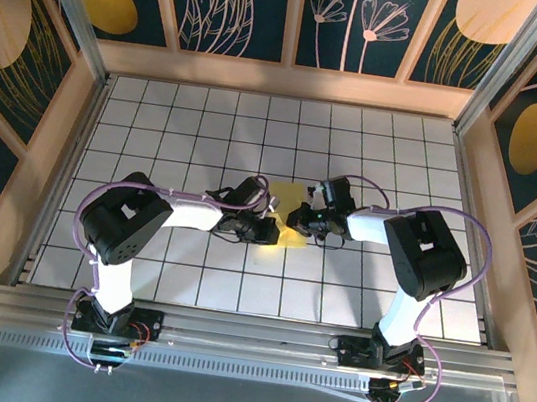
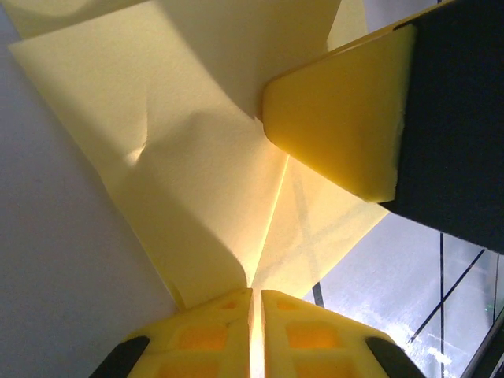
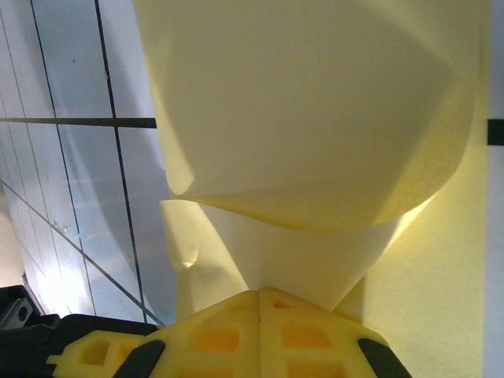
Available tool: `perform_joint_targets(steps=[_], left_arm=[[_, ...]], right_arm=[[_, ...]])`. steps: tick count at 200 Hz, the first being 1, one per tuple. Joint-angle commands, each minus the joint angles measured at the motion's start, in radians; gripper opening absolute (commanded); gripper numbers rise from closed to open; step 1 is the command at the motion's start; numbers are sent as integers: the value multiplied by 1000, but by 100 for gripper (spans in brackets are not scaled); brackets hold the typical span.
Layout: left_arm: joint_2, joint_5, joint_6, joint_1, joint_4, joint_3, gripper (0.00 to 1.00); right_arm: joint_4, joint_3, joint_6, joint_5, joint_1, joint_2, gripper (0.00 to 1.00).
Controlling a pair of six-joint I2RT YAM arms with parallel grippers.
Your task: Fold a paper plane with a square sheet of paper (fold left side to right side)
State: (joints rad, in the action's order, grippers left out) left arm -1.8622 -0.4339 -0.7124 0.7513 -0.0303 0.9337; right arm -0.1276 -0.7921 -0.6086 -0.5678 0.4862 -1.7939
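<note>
The pale yellow square sheet of paper [image 1: 291,217] lies on the tiled table between the two arms, bent and partly folded. My left gripper [image 1: 263,223] is closing on its near left edge; in the left wrist view the sheet [image 2: 197,157] rises from between the closing yellow fingers [image 2: 213,335], with a crease running up from them. My right gripper [image 1: 308,217] is shut on the right part; its wrist view has the sheet [image 3: 315,118] curling over above the closed fingers [image 3: 213,335]. The other arm's yellow finger [image 2: 346,118] presses in at upper right. No finished paper plane is in view.
The white grid-tiled table [image 1: 208,131] spreads around both arms, boxed in by wooden walls [image 1: 55,139] at left, right and back. A metal rail [image 1: 248,335] carries the arm bases at the near edge.
</note>
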Motion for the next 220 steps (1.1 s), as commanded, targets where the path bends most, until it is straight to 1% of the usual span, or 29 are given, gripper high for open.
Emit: perform_joint_targets(steps=[1, 28, 74, 107, 113, 163, 220], left_arm=[[-23, 26, 4, -7, 28, -25, 9], [-30, 43, 10, -7, 35, -29, 5], [-37, 65, 31, -7, 53, -29, 3], [-41, 72, 38, -7, 59, -28, 2], [-41, 72, 39, -7, 59, -28, 2], [-42, 78, 40, -6, 64, -26, 1], [-45, 87, 42, -8, 75, -21, 1]], right_arm=[[54, -6, 20, 3, 13, 25, 0], [43, -1, 26, 11, 14, 68, 0], [-17, 64, 5, 17, 43, 116, 0], [-47, 66, -6, 20, 55, 94, 0], [-50, 65, -8, 19, 74, 86, 0], [-72, 52, -6, 19, 84, 49, 0], [-30, 36, 14, 56, 89, 12, 0]])
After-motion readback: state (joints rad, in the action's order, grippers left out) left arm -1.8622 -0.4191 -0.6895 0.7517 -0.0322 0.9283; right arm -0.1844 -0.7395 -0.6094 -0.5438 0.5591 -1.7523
